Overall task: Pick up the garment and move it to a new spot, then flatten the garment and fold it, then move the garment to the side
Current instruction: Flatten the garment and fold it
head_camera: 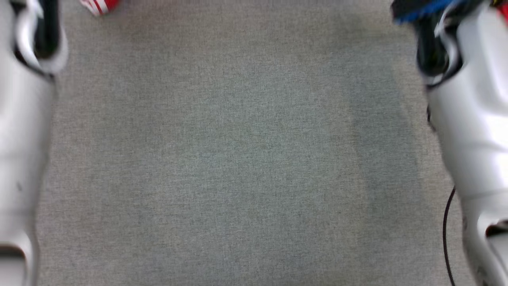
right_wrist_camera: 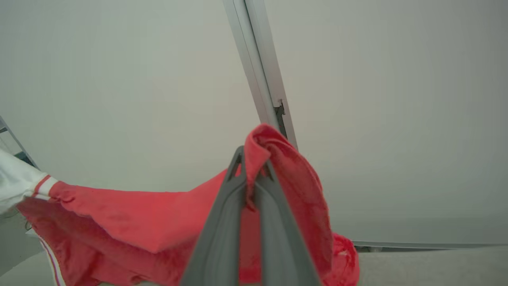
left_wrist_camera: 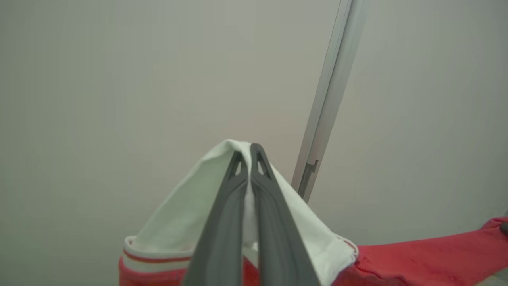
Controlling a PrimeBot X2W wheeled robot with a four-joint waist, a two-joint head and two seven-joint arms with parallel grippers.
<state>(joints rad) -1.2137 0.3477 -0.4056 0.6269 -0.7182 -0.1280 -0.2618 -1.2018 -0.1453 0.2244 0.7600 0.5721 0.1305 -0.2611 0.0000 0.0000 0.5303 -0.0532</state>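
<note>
Slim dark fingers [left_wrist_camera: 222,230], limp red-white garment [left_wrist_camera: 178,214]

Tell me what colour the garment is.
The garment is red with a white, red-striped part; clearest in the right wrist view.

Surface of the desk [head_camera: 238,159]: grey woven cloth, matt, fine-grained. Fabric of the garment [right_wrist_camera: 131,218]: soft red cloth, matt, with a white cloth panel and ribbed striped trim. Both the left gripper [left_wrist_camera: 249,155] and the right gripper [right_wrist_camera: 252,163]: dark grey, smooth, matt, plastic or rubber by look. Shells of the left forearm [head_camera: 20,139] and the right forearm [head_camera: 472,119]: white, smooth, glossy. Finish of the post [left_wrist_camera: 329,95]: pale, smooth, satin, metal by look.
</note>
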